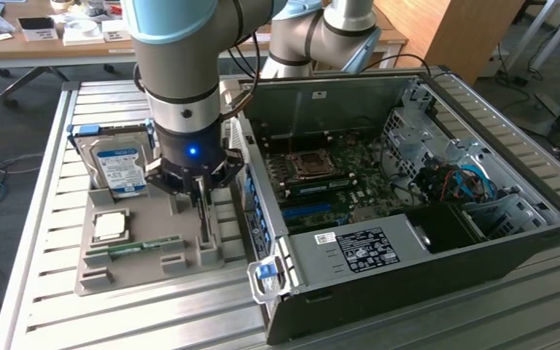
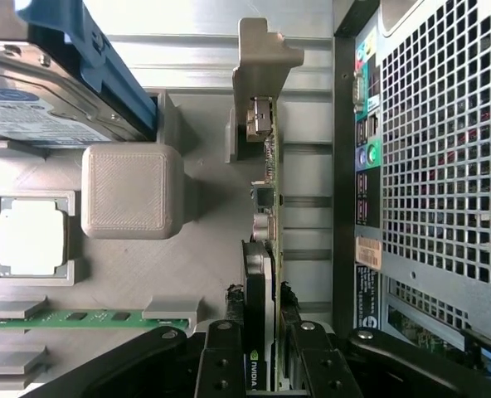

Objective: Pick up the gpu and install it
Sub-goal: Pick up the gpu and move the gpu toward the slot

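Standing gpu (image 2: 260,265) within end effector (image 2: 261,300) grip

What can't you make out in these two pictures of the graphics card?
Wrist view: gpu seen edge-on, so its fan face is hidden.
Exterior view: end effector hides the gpu's top.
Exterior view: computer case slots too small to tell.
Wrist view: hard drive cut off by the frame edge.

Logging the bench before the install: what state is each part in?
gpu: on edge in the tray slot, gripped.
gripper: shut on the gpu.
hard drive: upright in the tray.
CPU: flat in its recess.
RAM stick: lying in its tray slot.
computer case: open side up.
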Action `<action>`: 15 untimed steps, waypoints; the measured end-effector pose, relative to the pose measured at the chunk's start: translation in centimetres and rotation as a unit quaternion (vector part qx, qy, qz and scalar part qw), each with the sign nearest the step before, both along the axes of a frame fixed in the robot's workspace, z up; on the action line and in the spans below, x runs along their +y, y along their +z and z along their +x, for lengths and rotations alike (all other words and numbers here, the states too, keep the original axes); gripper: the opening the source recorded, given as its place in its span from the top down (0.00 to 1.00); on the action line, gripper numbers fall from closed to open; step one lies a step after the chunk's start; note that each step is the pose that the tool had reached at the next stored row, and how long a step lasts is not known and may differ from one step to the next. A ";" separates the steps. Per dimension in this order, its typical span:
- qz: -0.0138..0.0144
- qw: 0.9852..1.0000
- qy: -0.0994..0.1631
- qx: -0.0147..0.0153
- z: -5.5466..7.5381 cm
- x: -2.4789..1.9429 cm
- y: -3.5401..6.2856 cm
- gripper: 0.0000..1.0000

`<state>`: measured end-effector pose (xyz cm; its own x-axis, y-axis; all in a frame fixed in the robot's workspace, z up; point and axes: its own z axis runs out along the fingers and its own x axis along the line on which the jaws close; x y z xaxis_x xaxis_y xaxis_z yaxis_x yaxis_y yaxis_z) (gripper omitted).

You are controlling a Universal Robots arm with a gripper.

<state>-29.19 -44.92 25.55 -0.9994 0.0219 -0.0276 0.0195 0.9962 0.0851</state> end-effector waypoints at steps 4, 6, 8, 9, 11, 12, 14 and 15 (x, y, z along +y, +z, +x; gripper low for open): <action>0.000 1.000 0.000 0.000 0.0 0.00 0.92 0.73; 0.000 1.000 0.000 0.000 0.1 0.00 1.45 0.73; 0.000 1.000 0.000 0.000 0.1 0.00 1.93 0.73; 0.000 1.000 0.000 0.000 0.1 0.00 2.19 0.73; 0.000 1.000 0.000 0.000 0.1 0.00 2.68 0.73; 0.000 1.000 0.000 0.000 0.1 0.00 2.91 0.73; 0.000 1.000 0.000 0.000 0.1 0.00 3.41 0.73; 0.000 1.000 0.000 0.000 0.1 0.00 3.63 0.73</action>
<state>-29.10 -44.92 29.18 -0.9994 0.0219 -0.0278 0.0194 0.9962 0.0852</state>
